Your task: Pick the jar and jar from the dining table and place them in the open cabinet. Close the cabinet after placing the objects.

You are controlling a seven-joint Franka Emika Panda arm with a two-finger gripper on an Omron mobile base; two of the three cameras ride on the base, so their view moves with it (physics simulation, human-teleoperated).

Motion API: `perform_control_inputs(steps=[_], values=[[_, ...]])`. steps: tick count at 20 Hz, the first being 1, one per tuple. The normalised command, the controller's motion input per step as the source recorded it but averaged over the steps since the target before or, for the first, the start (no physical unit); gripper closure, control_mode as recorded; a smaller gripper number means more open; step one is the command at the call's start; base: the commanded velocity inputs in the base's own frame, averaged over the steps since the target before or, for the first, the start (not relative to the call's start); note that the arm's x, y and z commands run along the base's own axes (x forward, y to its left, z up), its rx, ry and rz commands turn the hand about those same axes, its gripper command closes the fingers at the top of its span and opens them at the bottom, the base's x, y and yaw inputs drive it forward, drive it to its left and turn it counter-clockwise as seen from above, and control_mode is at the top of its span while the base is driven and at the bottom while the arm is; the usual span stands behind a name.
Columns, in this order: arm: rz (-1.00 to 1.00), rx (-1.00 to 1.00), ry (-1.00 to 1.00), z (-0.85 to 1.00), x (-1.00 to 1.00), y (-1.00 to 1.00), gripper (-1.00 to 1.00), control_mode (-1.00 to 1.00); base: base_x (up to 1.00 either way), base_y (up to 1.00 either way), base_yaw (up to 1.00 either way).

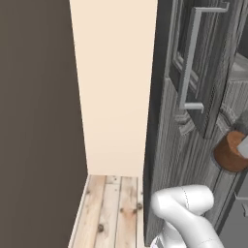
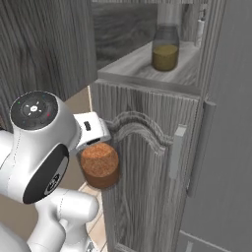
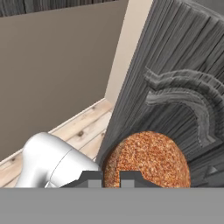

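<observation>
The jar with reddish-brown filling is gripped in the hand, held roughly upright with the top of its filling in view; it hangs in the air just in front of the lower arched door panel of the cabinet, below the open shelf; in the hand view the jar's speckled brown filling sits right above the two dark fingertips, which are clenched on it, with the carved arch of the door just behind; in the left base view the same jar shows at the right edge against the dark grey wood-grain.

The other jar, with olive-yellow filling, stands upright on the cabinet shelf, well inside the open compartment; the long silver bar handle runs down the open door; beside the cabinet a cream wall meets a pale wooden plank floor.
</observation>
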Motion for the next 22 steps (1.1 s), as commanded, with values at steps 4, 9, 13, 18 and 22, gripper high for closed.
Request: perform_control_inputs(steps=[4, 9, 13, 18, 22], values=[[0.00, 0.00, 0.00, 0.00, 0.00, 0.00, 1.00, 1.00, -0.29, -0.25, 0.10], [0.00, 0.00, 0.00, 0.00, 0.00, 0.00, 1.00, 1.00, -0.29, -0.41, 0.08], [0.00, 0.00, 0.00, 0.00, 0.00, 0.00, 1.00, 1.00, -0.23, -0.47, 0.04], [0.00, 0.00, 0.00, 0.00, 0.00, 0.00, 1.00, 1.00, -0.07, -0.31, 0.02], [0.00, 0.00, 0.00, 0.00, 0.00, 0.00, 1.00, 1.00, 0.00, 0.13, 0.01]])
